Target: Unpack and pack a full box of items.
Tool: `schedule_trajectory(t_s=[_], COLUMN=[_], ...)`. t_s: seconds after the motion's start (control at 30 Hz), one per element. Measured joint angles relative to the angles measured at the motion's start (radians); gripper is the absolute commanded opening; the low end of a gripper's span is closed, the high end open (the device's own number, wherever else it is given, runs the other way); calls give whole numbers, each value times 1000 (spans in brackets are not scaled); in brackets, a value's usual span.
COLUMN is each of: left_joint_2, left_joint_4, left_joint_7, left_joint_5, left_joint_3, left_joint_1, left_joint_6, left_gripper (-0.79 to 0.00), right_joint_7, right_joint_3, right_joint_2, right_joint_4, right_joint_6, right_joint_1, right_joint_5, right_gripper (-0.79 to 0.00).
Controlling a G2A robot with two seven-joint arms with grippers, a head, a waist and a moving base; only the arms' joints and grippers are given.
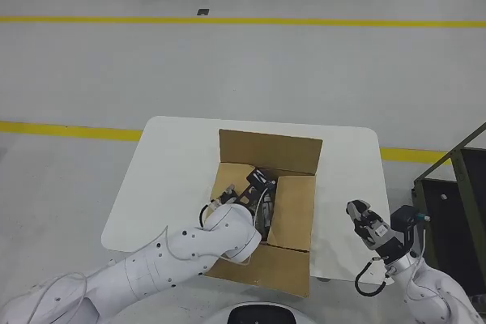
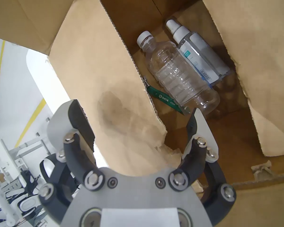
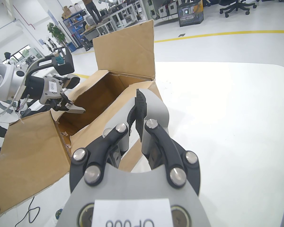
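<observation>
A brown cardboard box (image 1: 292, 210) stands open on the white table (image 1: 176, 174), its flaps spread. On its floor lie a clear plastic bottle (image 2: 179, 76), a clear spray bottle (image 2: 198, 54) with a white cap beside it, and a green-handled tool (image 2: 164, 99) partly under the plastic bottle. My left gripper (image 2: 135, 116) is open, straddling the edge of one side flap above the box opening; it also shows over the box (image 3: 71, 106). My right gripper (image 3: 138, 107) is shut on nothing, held above the table to the right of the box (image 1: 363, 220).
The box flaps (image 2: 104, 90) stand around the opening and narrow it. A dark metal frame (image 1: 462, 219) stands just off the table's right edge. Bare table lies left of the box and at the right near the right gripper.
</observation>
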Motion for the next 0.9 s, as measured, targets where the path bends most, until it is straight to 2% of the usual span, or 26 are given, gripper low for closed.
schedule_trajectory(t_s=[0.07,0.13,0.17,0.2,0.57,0.77,0.9], left_joint_2=[-10,-18,-21,-24,-21,-4,15], left_joint_4=[13,24,27,30,6,-66,-125], left_joint_7=[-5,-11,-14,-16,-38,-25,-10], left_joint_5=[13,33,42,58,150,110,56], left_joint_3=[-6,-15,-19,-26,-123,-228,-328], left_joint_1=[2,6,8,11,74,130,179], left_joint_6=[-4,-5,-5,-3,-18,-46,-66], left_gripper=[0,-419,-748,-785,-785,-785,-785], right_joint_7=[1,3,4,4,13,17,20], right_joint_3=[-2,-4,-5,-6,-11,-16,-18], right_joint_2=[0,-1,-1,-2,-4,-5,-6], right_joint_4=[1,1,1,1,-4,-8,-8], right_joint_6=[0,2,3,3,10,16,20], right_joint_1=[1,3,4,5,8,9,9], right_joint_5=[1,1,0,0,-3,-6,1], right_gripper=[-785,-785,-785,-785,-785,-785,-785])
